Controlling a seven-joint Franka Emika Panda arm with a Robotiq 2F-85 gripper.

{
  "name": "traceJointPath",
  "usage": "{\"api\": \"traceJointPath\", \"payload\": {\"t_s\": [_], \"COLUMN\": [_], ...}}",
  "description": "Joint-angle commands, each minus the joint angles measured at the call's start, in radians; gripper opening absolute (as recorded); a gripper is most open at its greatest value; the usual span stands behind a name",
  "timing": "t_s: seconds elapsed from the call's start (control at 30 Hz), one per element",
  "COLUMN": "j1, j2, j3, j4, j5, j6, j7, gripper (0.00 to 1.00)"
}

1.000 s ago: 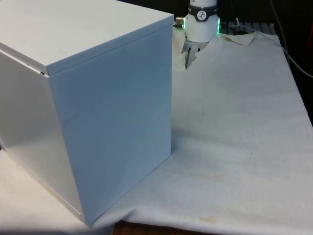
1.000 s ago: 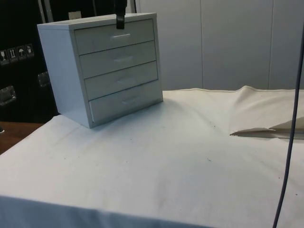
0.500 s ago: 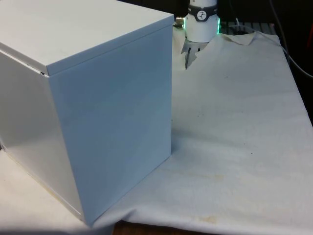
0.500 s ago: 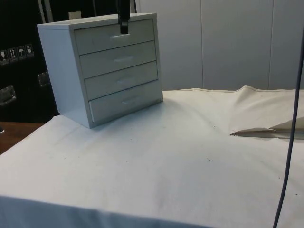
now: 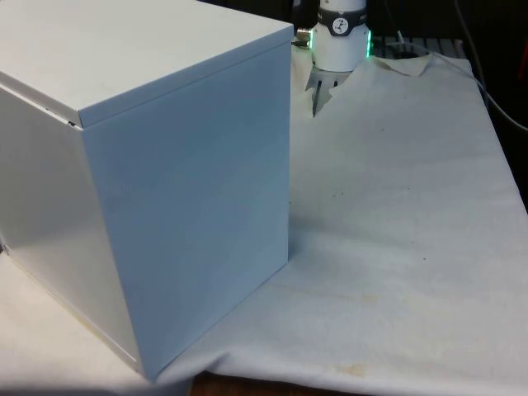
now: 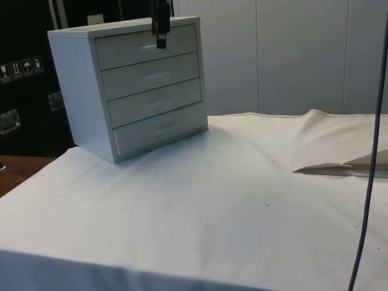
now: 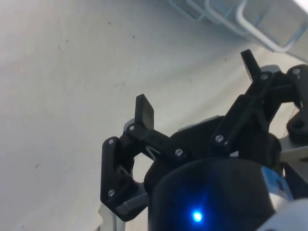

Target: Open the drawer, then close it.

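Front view: the chest of drawers (image 5: 165,165) turns a blank side, at the front view's left of the tabletop (image 5: 396,214).

Side view: my claw (image 6: 160,37) hangs before the top drawer (image 6: 145,46), level with its handle (image 6: 153,46). All drawers look shut.

Wrist view: my fingers (image 7: 144,111) stand spread, holding nothing. Judgement: approach step; next, close on the handle squarely before pulling.

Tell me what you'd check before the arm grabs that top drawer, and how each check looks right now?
1. Fingers open: ok, the gripper shows a wide gap.
2. Gripper level with the top drawer: ok in the side view.
3. Fingers around the top handle: not ok, they sit clear of it.
4. All drawers of the chest of drawers shut: ok.
5. Cloth in front free of obstacles: ok.
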Motion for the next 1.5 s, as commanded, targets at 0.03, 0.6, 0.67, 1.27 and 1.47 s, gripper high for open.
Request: {"api": "traceJointPath", "payload": {"t_s": [0.03, 0.6, 0.67, 1.27, 1.47], "j1": [-0.003, -0.004, -0.003, -0.001, -0.002], "j2": [0.005, 0.031, 0.036, 0.037, 0.043], "j3": [-0.006, -0.049, -0.053, -0.056, -0.057], "j4": [-0.01, -0.037, -0.038, -0.045, -0.045], "j5": [-0.01, 0.0, 0.002, -0.007, -0.009], "j6": [0.038, 0.16, 0.172, 0.183, 0.187], "j7": [-0.012, -0.109, -0.125, -0.252, -0.286], "gripper": [1.0, 1.0, 1.0, 1.0, 1.0]}}
